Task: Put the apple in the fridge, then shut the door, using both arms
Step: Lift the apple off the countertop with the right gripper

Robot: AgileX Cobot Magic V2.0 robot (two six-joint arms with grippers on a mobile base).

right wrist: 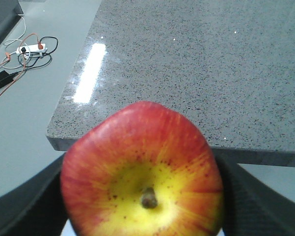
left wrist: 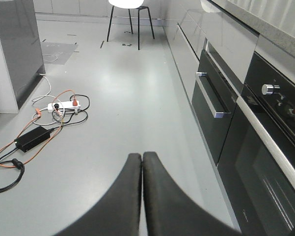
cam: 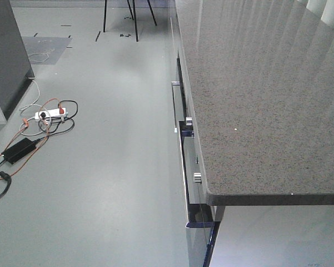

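Apple: the apple (right wrist: 142,172) sat in my right-wrist view with its stem dimple facing the camera, red with a yellow patch round the stem.
Apple position: it was up off the countertop (right wrist: 186,64), just off the near edge of the slab.
Right gripper: the right gripper (right wrist: 140,211) had its jaws pinching the apple, with a dark finger (right wrist: 24,206) showing on either side of the fruit.
Left gripper: the left gripper (left wrist: 142,160) had its jaws pressed together with nothing between them, and it hung over the grey floor (left wrist: 127,98).
Countertop: in the front view I saw speckled grey stone filling the right side, with oven handles running below its left edge.
Ovens: on the right of the left-wrist view, I saw a black oven (left wrist: 265,172) with a silver knob (left wrist: 270,89) and a bar handle (left wrist: 211,96).
Floor clutter: a white power strip (cam: 51,114), a black power brick (cam: 19,149) and looped cables lay on the left.
Far end: I saw a white chair (left wrist: 130,5) on black legs.
Left edge: a dark grey cabinet (cam: 8,50) stood there; I could not tell what it was.
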